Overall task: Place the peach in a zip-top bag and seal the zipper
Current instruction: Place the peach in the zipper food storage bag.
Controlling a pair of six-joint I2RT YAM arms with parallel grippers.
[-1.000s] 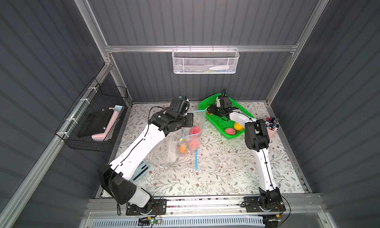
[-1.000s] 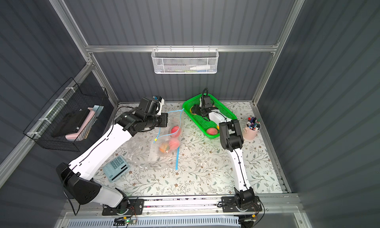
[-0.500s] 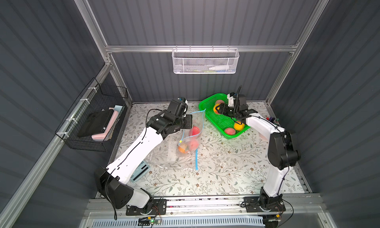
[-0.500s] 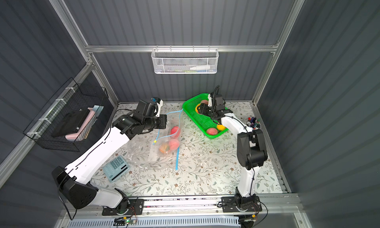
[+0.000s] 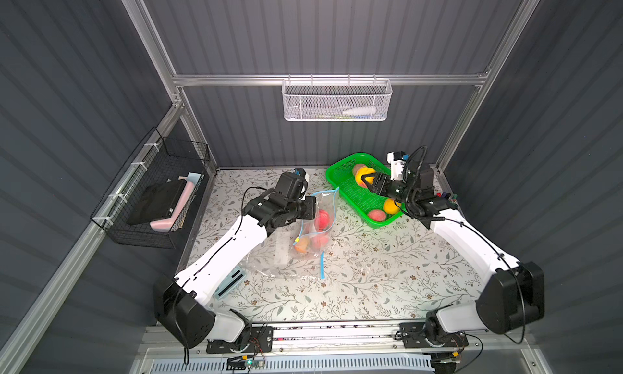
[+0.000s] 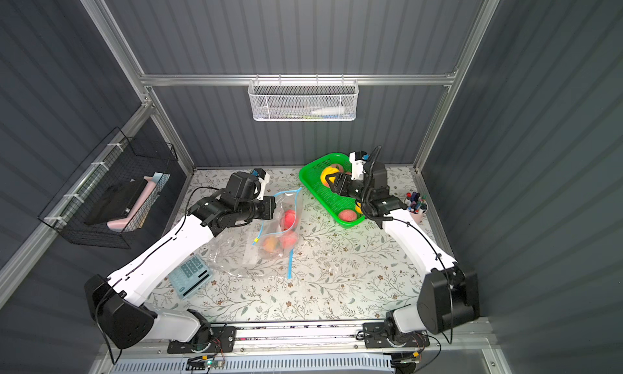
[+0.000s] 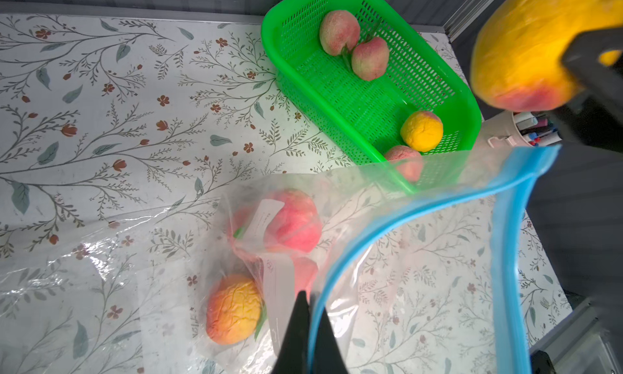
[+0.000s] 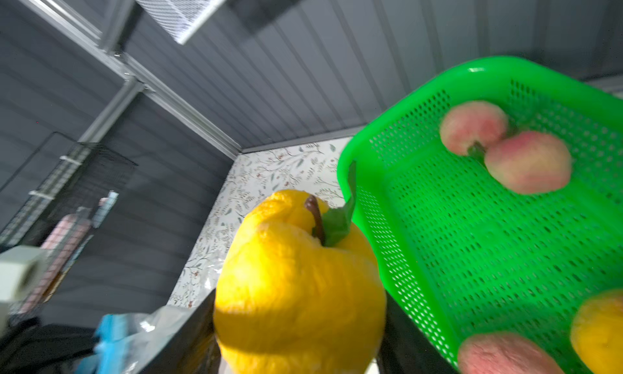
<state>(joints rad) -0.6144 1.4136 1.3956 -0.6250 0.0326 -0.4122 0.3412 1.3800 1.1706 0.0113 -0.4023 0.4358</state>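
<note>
**Yellow peach lifted over the basket, bag mouth held ready**

The right claw (image 5: 365, 180) was clamped across the middle of a yellow peach (image 8: 296, 288). One jaw sat on each side, and the stem and leaf pointed away from the wrist. The fruit hung above the back end of the green basket (image 5: 340, 166), which stood near the back right corner of the floral surface (image 5: 371, 271). Four more peaches (image 7: 421, 131) lay in the basket.

The left claw (image 7: 310, 311) was pinched together on the blue zipper strip (image 7: 404, 215) of the zip-top bag (image 7: 421, 254). It lifted the bag's gaping mouth above the middle of the surface, toward the back edge. Other peaches (image 7: 296, 220) showed through clear plastic below.

The held peach's skin looked creased and dented, so it was probably light and squashy. A gentle grip across its widest part suited it. The bag's film looked thin, floppy and slick, and was best taken by the stiffer zipper strip.
</note>
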